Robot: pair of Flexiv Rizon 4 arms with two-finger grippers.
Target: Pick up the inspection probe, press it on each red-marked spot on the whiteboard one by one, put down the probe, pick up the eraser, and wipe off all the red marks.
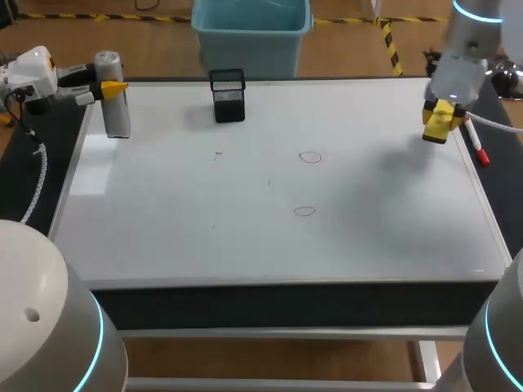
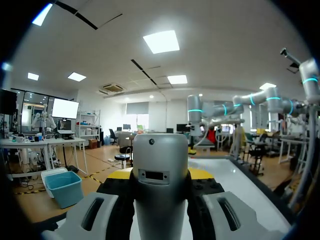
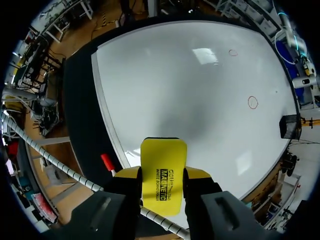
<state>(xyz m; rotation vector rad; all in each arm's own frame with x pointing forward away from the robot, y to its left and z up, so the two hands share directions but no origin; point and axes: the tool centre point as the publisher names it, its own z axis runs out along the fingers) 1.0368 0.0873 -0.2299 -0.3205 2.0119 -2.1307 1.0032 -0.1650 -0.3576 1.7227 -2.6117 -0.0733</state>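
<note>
White whiteboard (image 1: 204, 212), two red ring marks (image 1: 310, 157); silver-grey inspection probe (image 1: 113, 98); yellow eraser (image 1: 440, 121), black print; black mesh holder (image 1: 228, 95); red-capped marker (image 1: 478, 149).

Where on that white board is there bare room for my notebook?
Most room is the near half of the white whiteboard, between the nearer red circle mark and the front edge. The left middle is bare too. The far edge is crowded: grey cylindrical probe, black mesh cup, and the right pincer holding the yellow eraser beside a red-capped marker.
</note>
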